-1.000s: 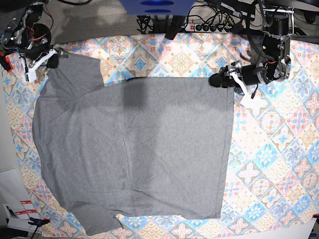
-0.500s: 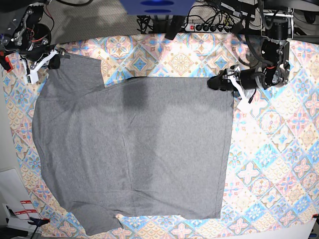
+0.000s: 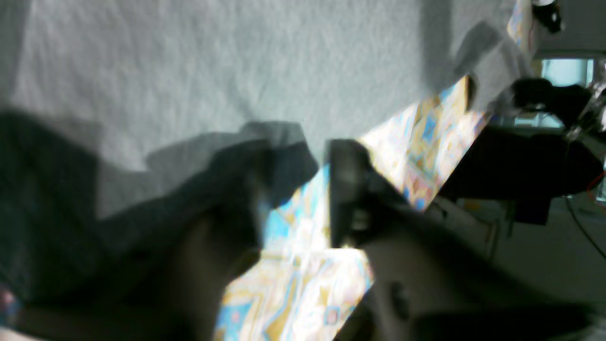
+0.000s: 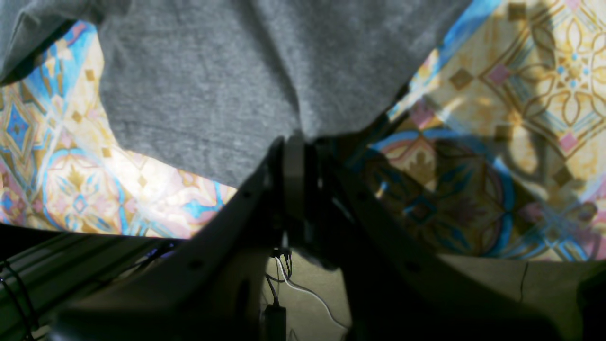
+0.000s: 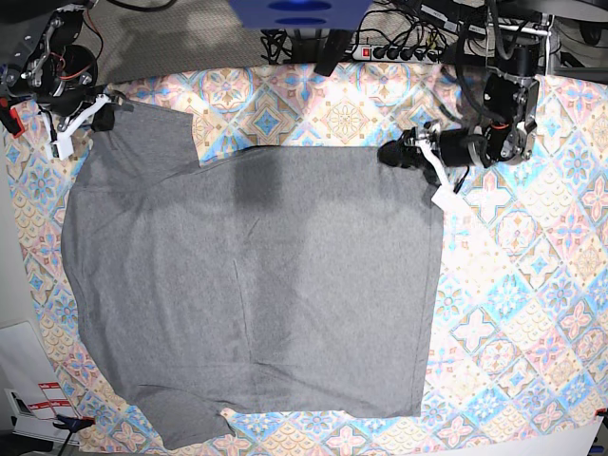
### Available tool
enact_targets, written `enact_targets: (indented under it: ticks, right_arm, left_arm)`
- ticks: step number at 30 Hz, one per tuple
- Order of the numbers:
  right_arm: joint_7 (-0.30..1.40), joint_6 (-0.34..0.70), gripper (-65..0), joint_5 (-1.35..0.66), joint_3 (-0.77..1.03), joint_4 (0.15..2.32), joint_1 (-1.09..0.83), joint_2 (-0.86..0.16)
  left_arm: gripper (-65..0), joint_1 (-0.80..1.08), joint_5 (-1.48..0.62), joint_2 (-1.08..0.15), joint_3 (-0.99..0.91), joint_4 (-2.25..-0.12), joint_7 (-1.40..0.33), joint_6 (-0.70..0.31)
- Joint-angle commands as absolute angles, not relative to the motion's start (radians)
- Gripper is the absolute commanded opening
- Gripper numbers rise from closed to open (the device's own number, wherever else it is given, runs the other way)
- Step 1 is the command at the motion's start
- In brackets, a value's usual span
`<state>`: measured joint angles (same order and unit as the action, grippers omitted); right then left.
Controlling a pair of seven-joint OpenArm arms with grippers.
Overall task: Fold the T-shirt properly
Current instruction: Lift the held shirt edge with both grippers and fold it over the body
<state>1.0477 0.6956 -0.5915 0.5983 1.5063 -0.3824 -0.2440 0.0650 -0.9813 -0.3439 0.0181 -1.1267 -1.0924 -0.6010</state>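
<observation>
So the big plain heather-grey knit T-shirt (image 5: 256, 285) is lying mostly flat across the middle of the table (image 5: 532, 313), which is covered in a colourful tile-patterned cloth (image 5: 513, 285). Neither sleeve looks folded in yet, since the straight edge on the base view's right is the bottom hem, while one sleeve sticks out at the top left corner and the other at the bottom left.

The right end effector (image 5: 74, 122) is at that top-left sleeve. In its wrist view the two fingers are pressed together with grey fabric bunched right at them, so I'd say it's clamped on the sleeve hem.

The left end effector (image 5: 416, 160) sits at the shirt's top right corner. Its wrist view shows the fingers (image 3: 343, 189) spread apart, with the fabric edge draped near one of them and patterned cloth visible in the gap. So released, nothing gripped yet.

My read: this is the pick-up step for the next fold. The left side needs to slide onto that corner and close on it, then both can lift together. The risk is pinching the tile cloth along with the shirt.
</observation>
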Motion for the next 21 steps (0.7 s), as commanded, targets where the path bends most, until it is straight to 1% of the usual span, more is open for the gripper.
enact_targets:
  ticks: [1,2,11,13,16,19,21]
  right_arm:
    - [1.036,0.698,-63.9,-0.607,0.605,1.523,-0.383,-0.262]
    - [1.036,0.698,-63.9,-0.607,0.605,1.523,-0.383,-0.262]
    - [1.038,0.698,-63.9,-0.596,0.602,1.523,-0.383,-0.262]
    - [1.038,0.698,-63.9,-0.562,0.601,1.523,-0.383,-0.260]
    - [1.038,0.698,-63.9,-0.506,0.601,1.523,-0.383,-0.257]
    - [1.038,0.698,-63.9,-0.492,0.601,1.524,-0.383,-0.255]
    - [1.038,0.698,-63.9,-0.493,0.601,1.524,-0.383,-0.255]
  left_arm:
    - [-58.9,0.061,-0.972,-0.354,0.018,-1.135,-1.106,-0.602]
    - [-64.9,0.061,-0.972,-0.354,0.018,-1.135,-1.106,-0.602]
    - [-65.0,0.062,-0.980,-0.358,0.016,-1.136,-1.115,-0.604]
    - [-64.8,0.062,-1.009,-0.358,0.013,-1.136,-1.148,-0.625]
    - [-61.3,0.068,-1.076,-0.366,-0.019,-1.181,-1.185,-0.677]
    - [-57.7,0.147,-1.099,-0.383,-0.145,-1.314,-1.188,-0.679]
    - [-54.3,0.199,-1.099,-0.383,-0.246,-1.409,-1.190,-0.677]
